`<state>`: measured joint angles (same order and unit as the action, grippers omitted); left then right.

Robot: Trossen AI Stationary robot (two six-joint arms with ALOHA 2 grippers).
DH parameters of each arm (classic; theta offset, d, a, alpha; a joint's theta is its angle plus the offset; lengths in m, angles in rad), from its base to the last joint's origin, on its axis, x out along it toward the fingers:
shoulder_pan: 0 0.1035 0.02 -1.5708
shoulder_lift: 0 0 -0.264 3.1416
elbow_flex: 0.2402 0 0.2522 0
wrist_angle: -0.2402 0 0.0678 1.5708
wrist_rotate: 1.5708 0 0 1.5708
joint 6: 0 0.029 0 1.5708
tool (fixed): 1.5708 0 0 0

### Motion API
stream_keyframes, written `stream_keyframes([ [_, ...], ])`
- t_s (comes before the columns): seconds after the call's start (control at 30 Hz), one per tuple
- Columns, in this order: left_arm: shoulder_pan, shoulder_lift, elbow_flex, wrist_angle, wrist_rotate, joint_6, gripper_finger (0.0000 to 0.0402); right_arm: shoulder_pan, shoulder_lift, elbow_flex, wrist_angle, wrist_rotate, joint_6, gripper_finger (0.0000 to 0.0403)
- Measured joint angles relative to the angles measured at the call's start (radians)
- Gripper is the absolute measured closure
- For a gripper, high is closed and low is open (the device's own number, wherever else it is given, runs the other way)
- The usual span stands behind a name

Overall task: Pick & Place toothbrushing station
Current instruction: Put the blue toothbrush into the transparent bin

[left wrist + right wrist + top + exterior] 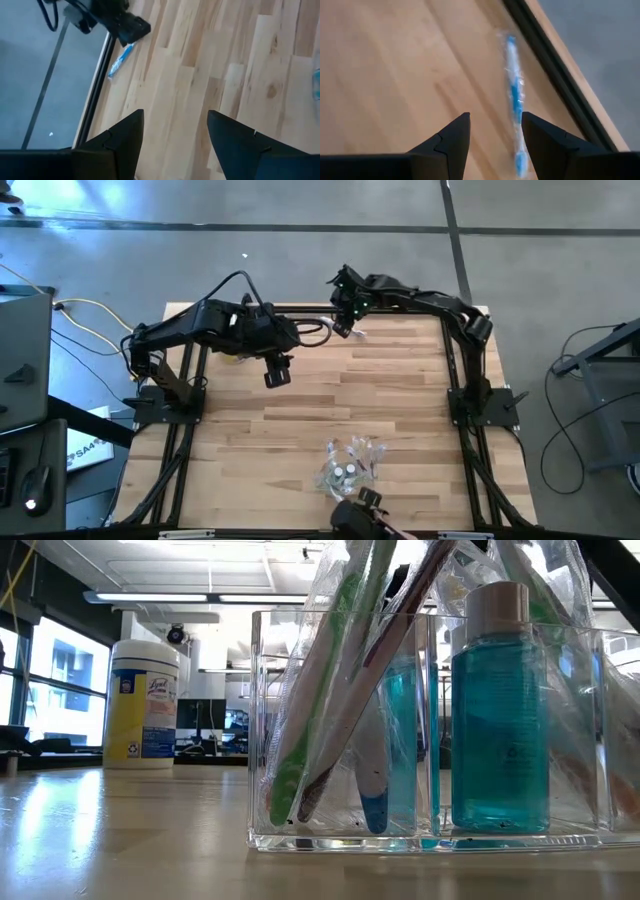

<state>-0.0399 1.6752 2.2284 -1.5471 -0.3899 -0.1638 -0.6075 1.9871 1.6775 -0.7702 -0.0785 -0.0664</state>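
Pale wood planks make up the table [300, 400], framed by dark rails over a grey floor. At the far left edge stands a white-lidded jar [144, 705] with a yellow label; its script logo looks like "Lysol", the small print unreadable. Off the table's left side a white box [88, 448] shows the letters "SA4". Near the front edge sits the clear holder [350, 465], a see-through box with compartments, holding wrapped toothbrushes [330, 690] in white, green and blue that lean across 1 another, and beside them a bottle [500, 710] of teal liquid with a grey cap. 1 more blue brush [516, 110] in clear wrap lies flat by the far edge. The right gripper [495, 135] hangs just above it, jaws apart and empty, the brush under the gap between them. The left gripper [175, 135] hovers over bare planks nearby, jaws likewise spread, holding nothing.
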Motion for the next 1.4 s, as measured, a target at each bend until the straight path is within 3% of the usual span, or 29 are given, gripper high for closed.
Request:
stream_keyframes([
  [0.57, 0.0, 0.0, 0.0, -0.005, -0.022, 0.013, 0.0187, 0.011, 0.083, 0.0, -0.016, 0.049, 0.042, 0.0228],
  [1.0, 0.0, 0.0, 0.0, -0.017, -0.054, 0.03, 0.0187, 0.01, 0.129, -0.001, -0.02, 0.122, 0.096, 0.0136],
  [1.4, 0.0, 0.0, 0.001, -0.02, -0.058, 0.054, 0.0187, 0.002, 0.174, -0.001, -0.042, 0.124, 0.126, 0.0136],
])
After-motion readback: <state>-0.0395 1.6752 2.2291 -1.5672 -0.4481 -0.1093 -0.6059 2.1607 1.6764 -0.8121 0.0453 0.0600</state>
